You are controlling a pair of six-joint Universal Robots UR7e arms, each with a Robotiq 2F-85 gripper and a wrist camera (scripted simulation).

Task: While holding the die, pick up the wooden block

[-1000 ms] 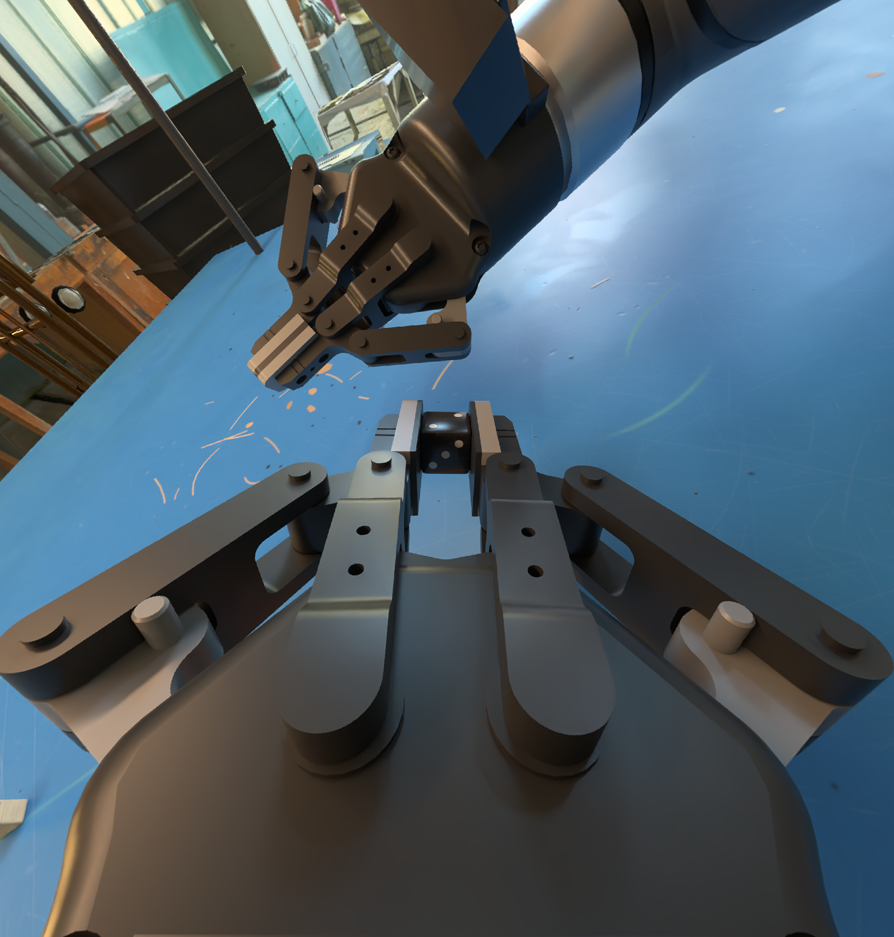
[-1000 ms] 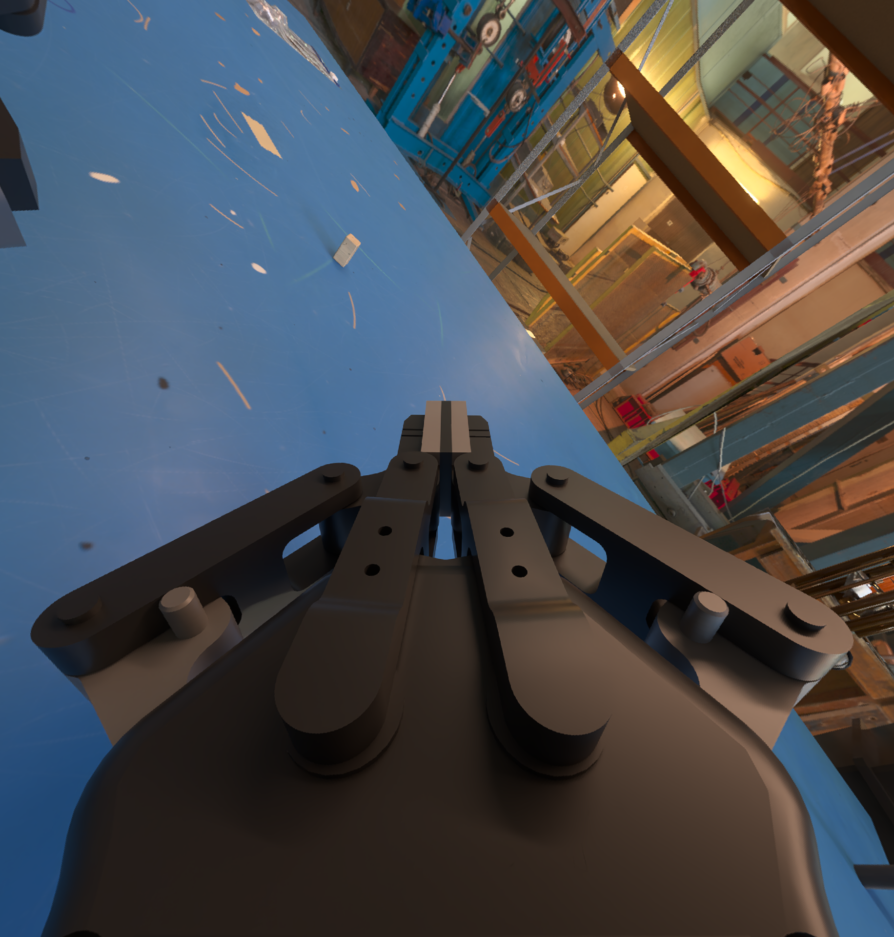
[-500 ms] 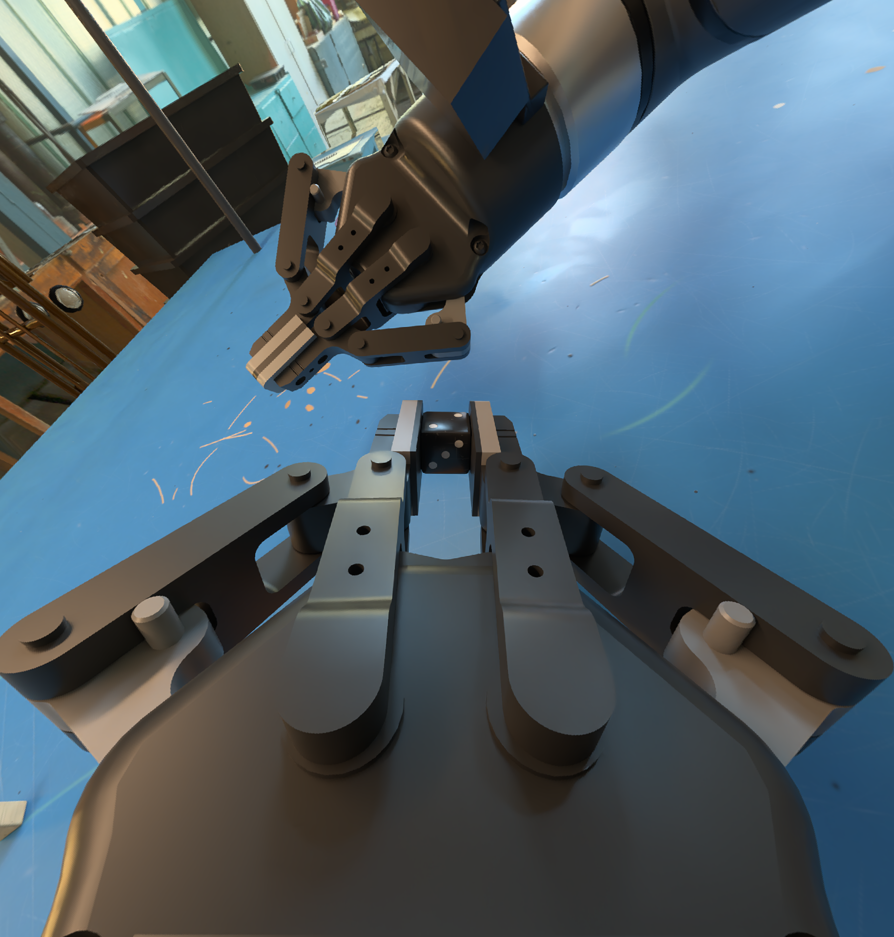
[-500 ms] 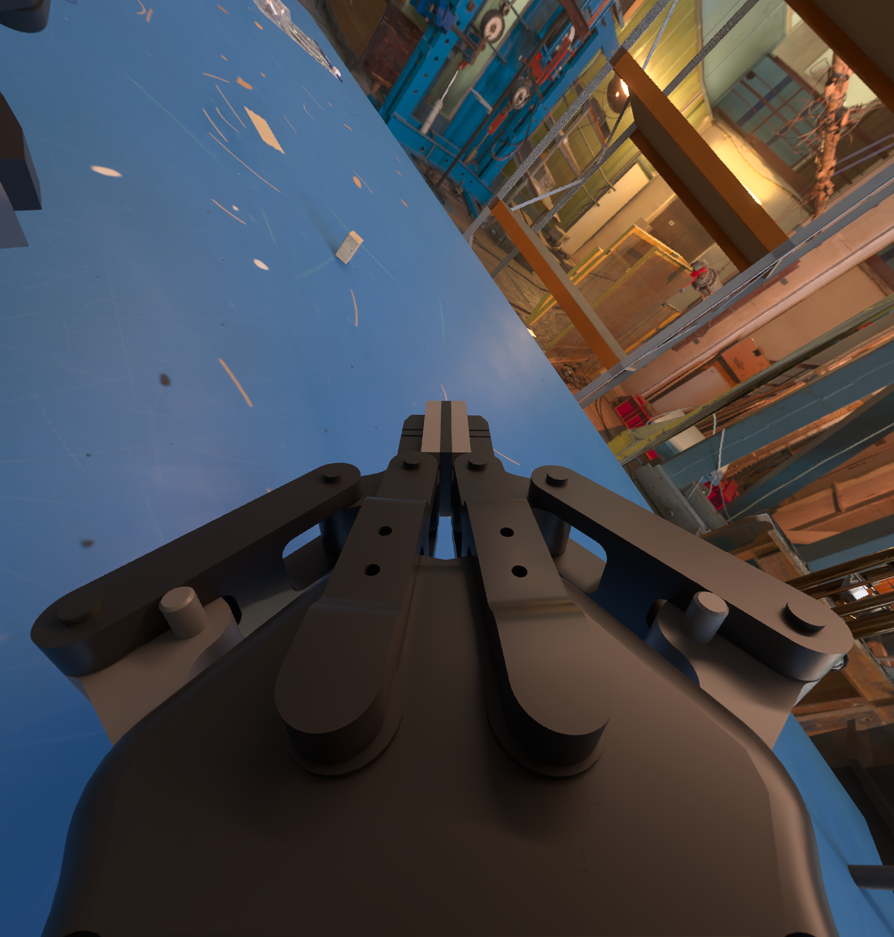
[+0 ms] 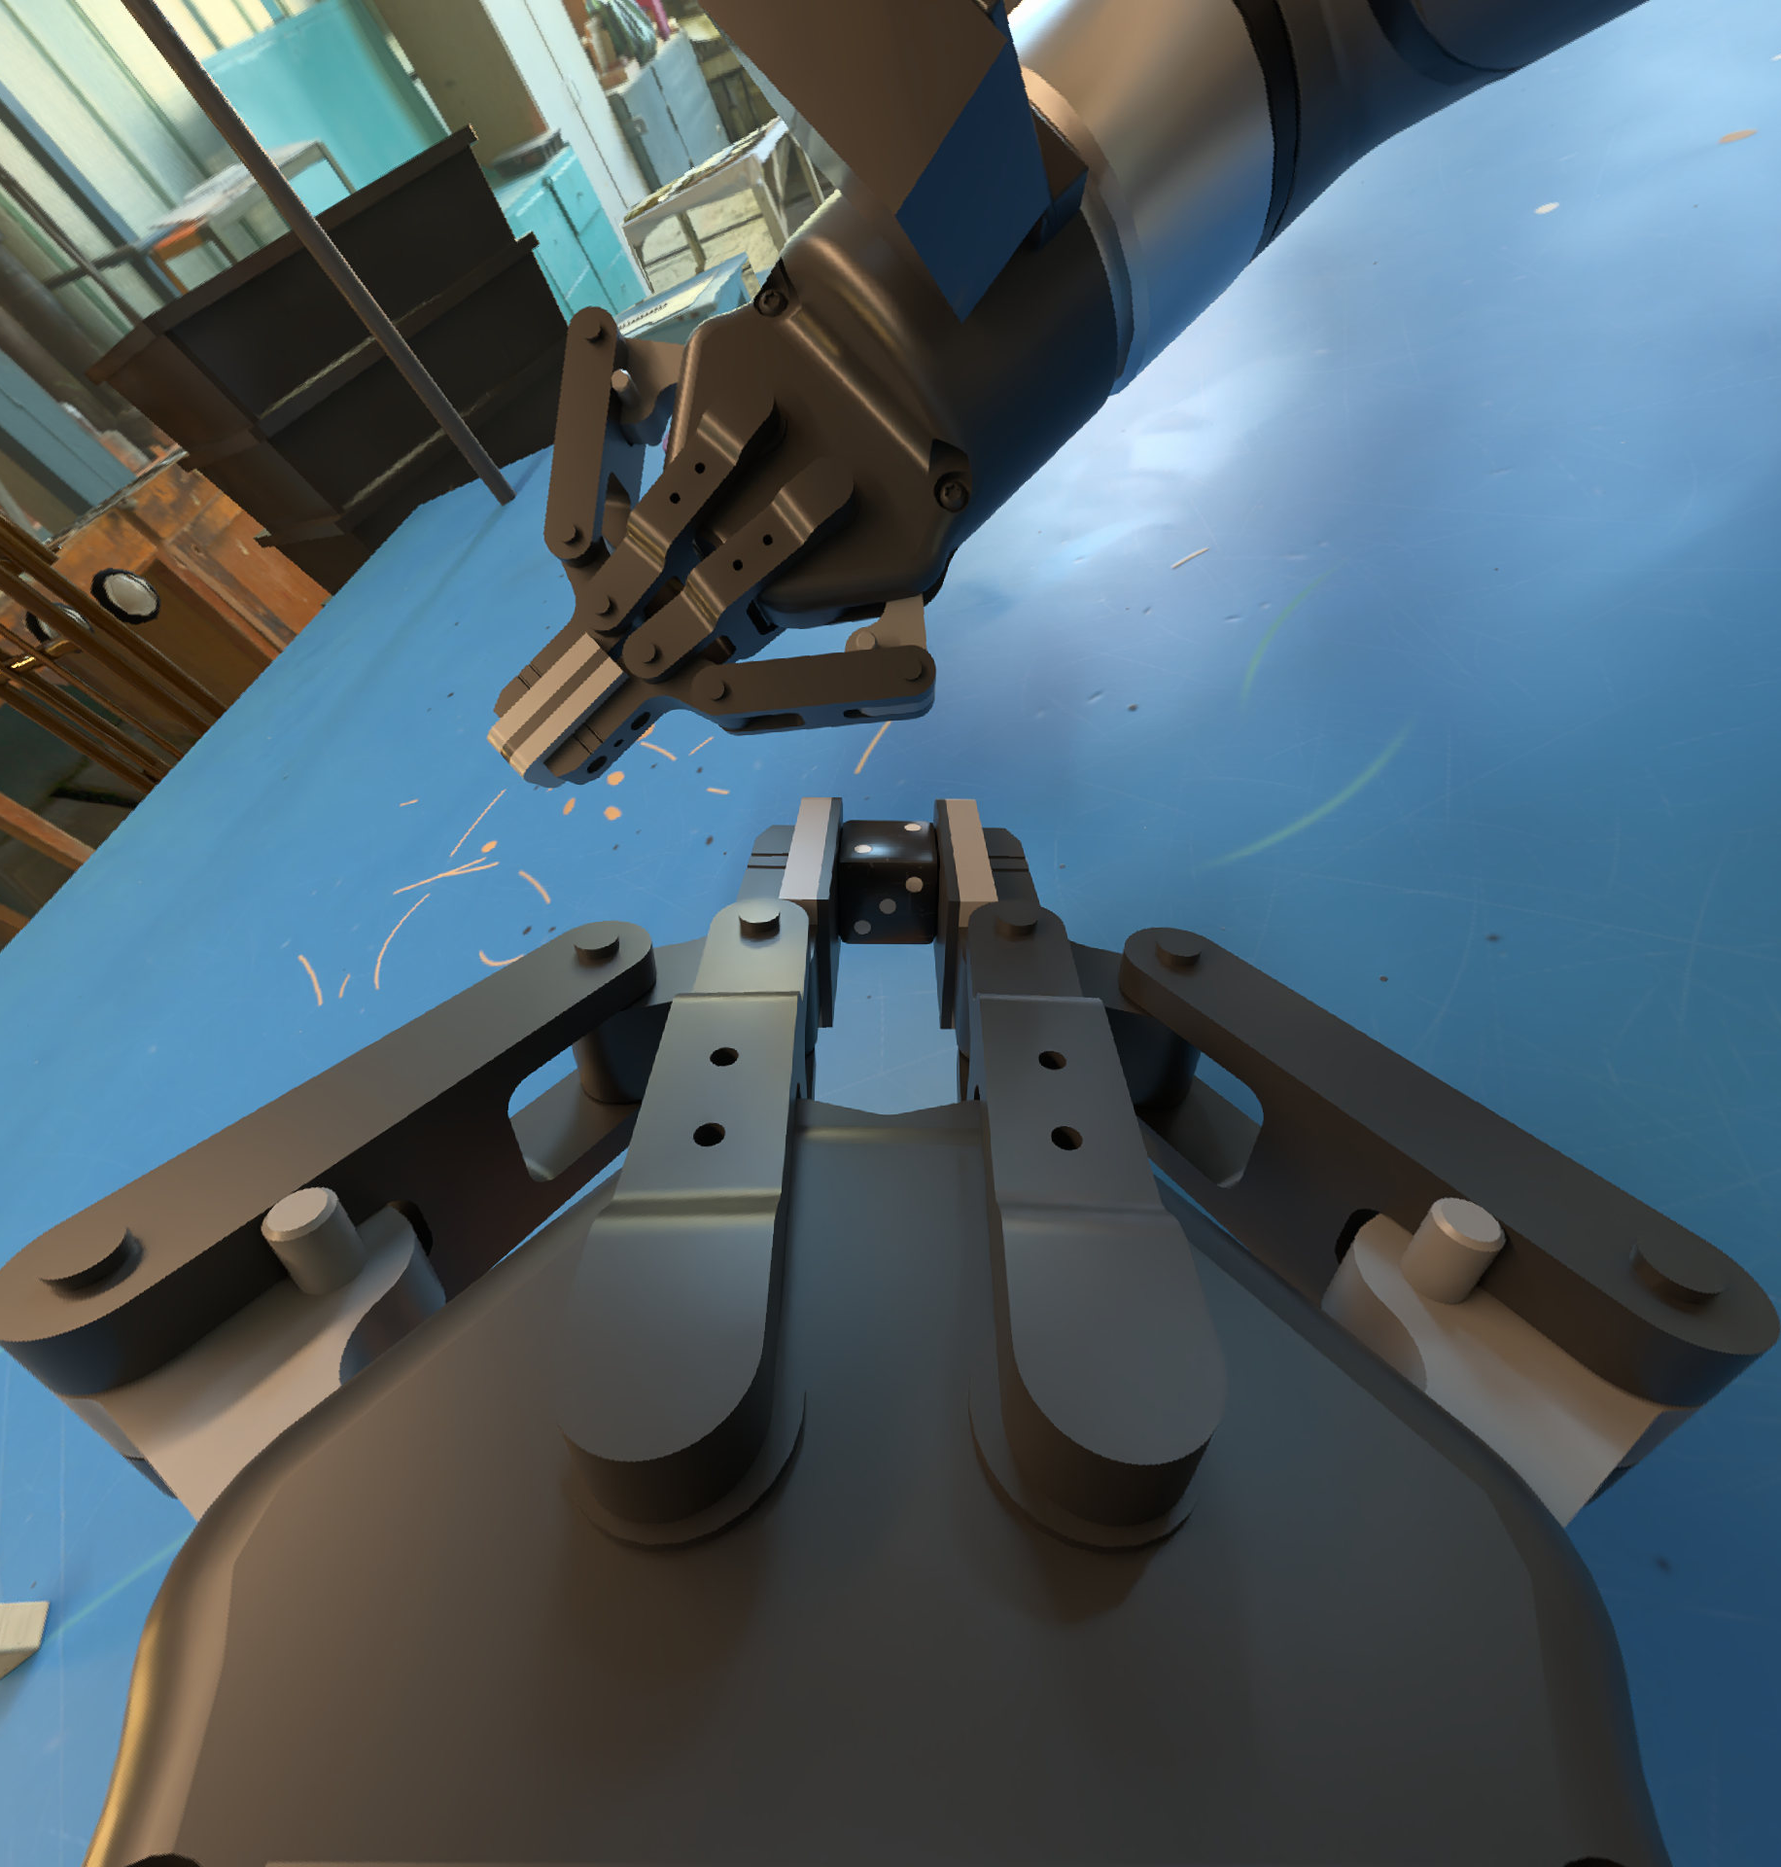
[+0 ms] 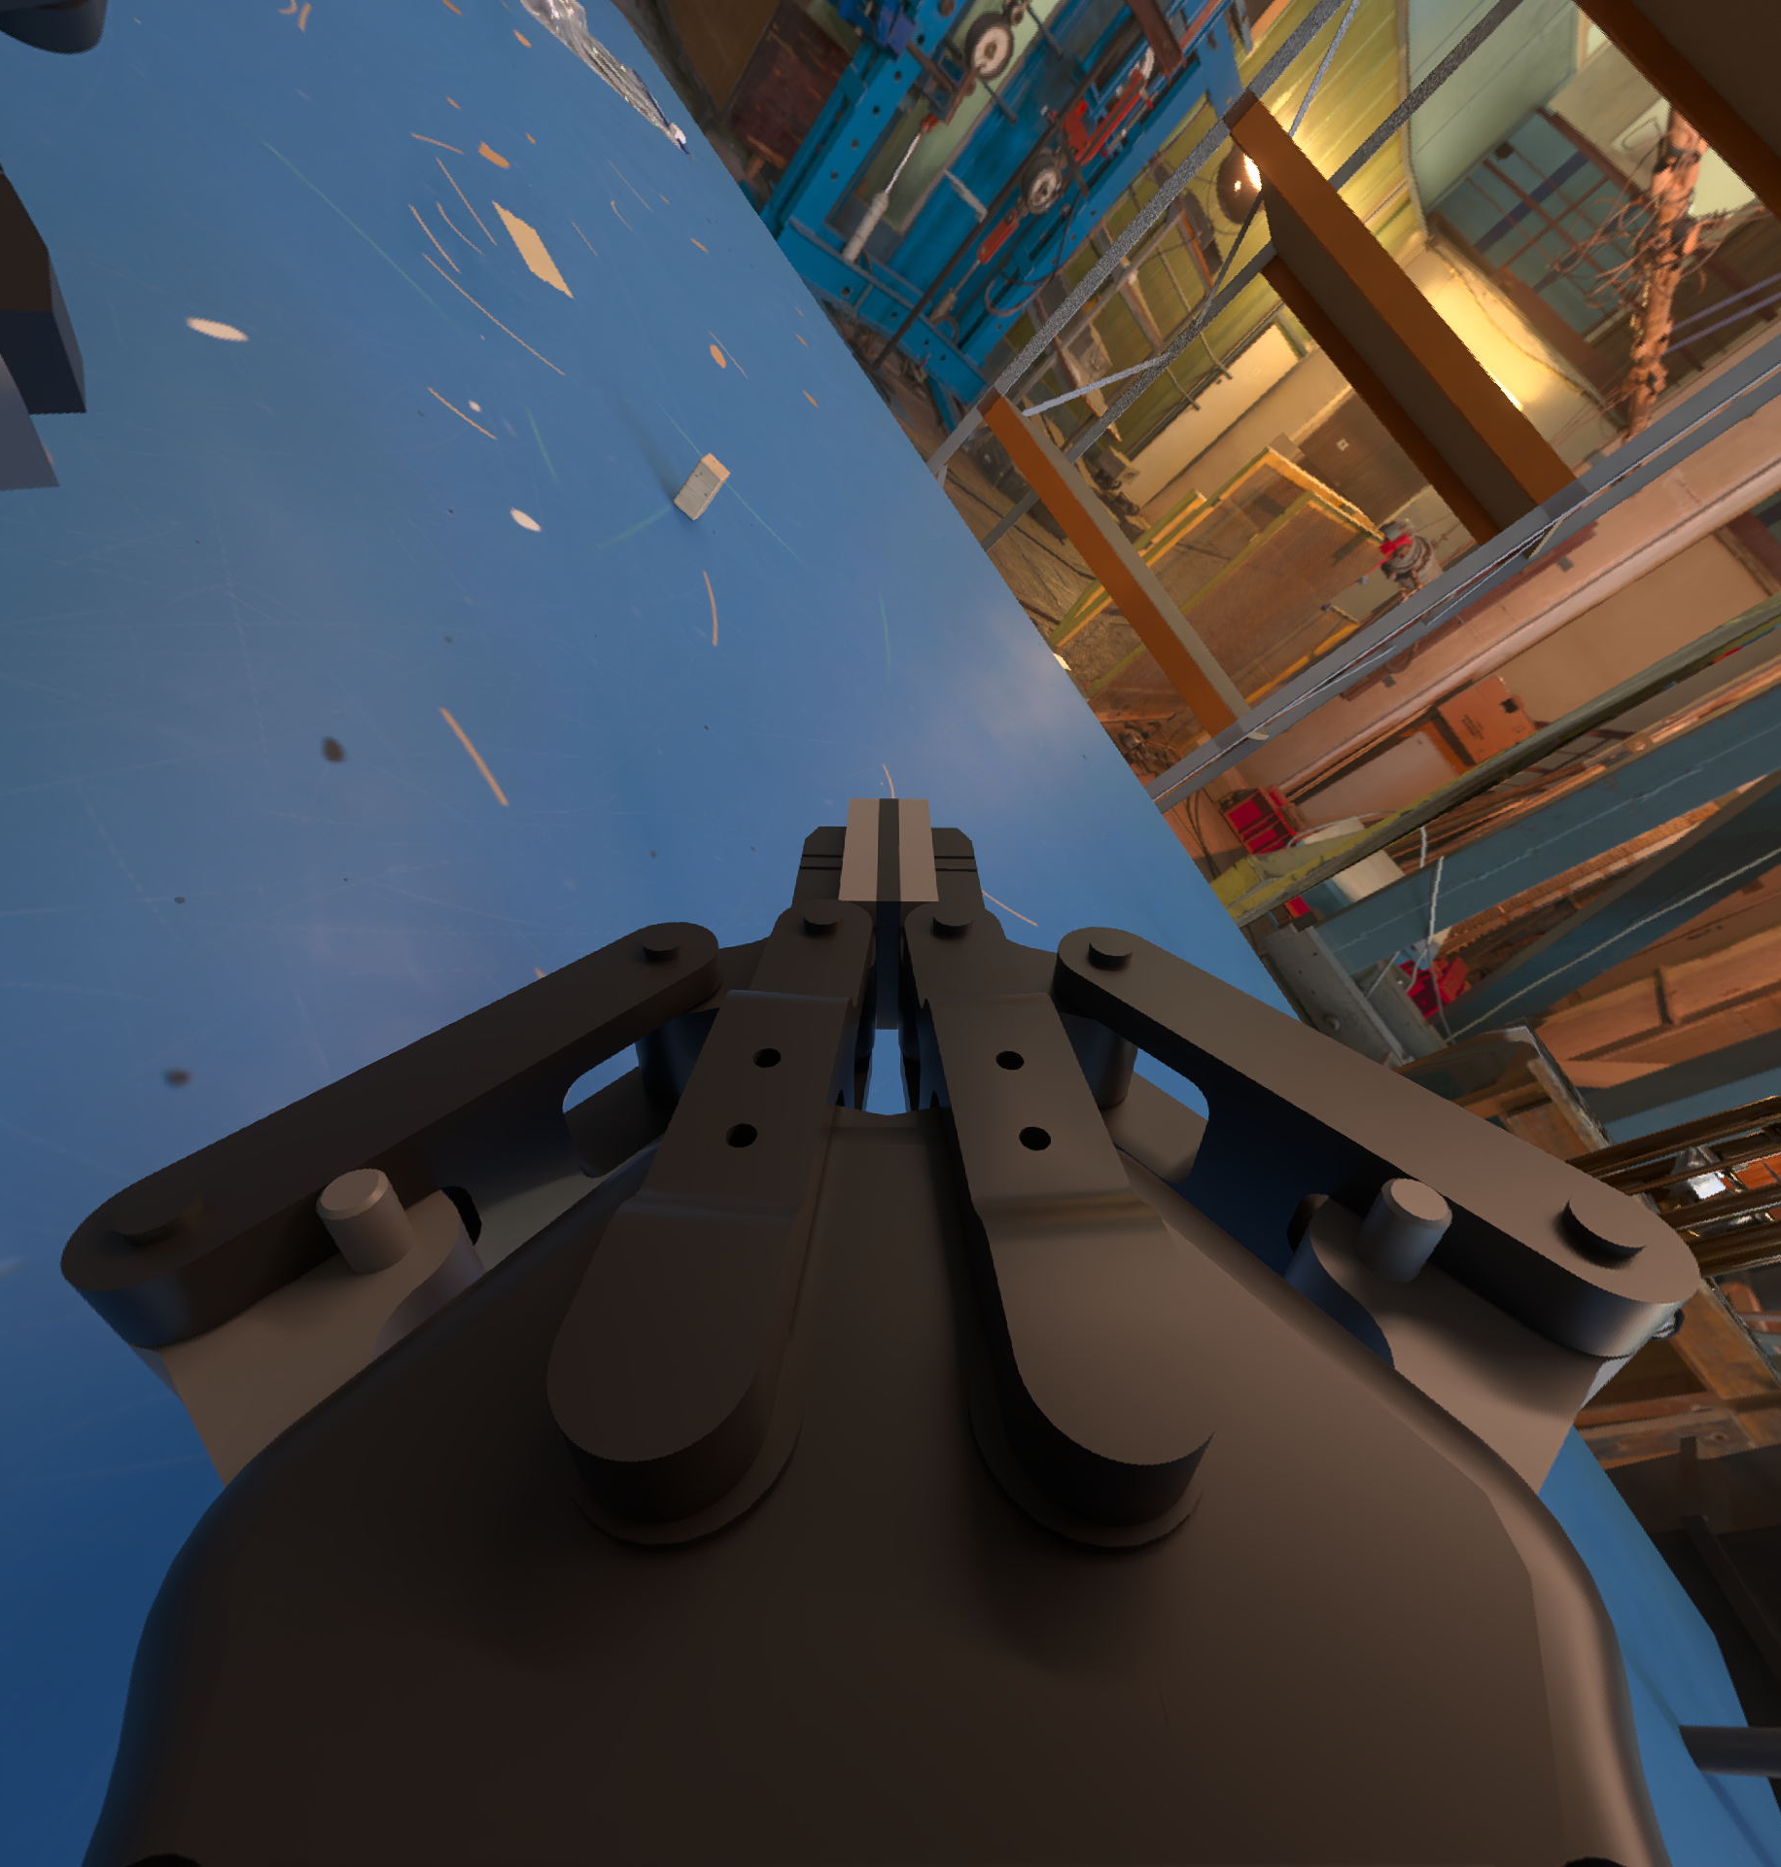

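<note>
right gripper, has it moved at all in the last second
Yes, slightly. In the right wrist view the wooden block sits a touch higher and further right than before, so the shut right gripper shifted a little.

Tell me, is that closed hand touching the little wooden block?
Apart. The right wrist view shows the right hand shut on nothing, with bare blue table between it and the wooden block.

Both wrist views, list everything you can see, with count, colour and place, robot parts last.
Small black die with white pips: one, black, clamped between the left gripper's pads.
Pale wooden block: one, light tan, lying alone on the table, far ahead of the right gripper.
Blue table: one, blue, scratched with orange flecks, under everything.
Left gripper: one, dark grey, shut on the die.
Right gripper: one, dark grey, shut and empty, above the table.
</note>
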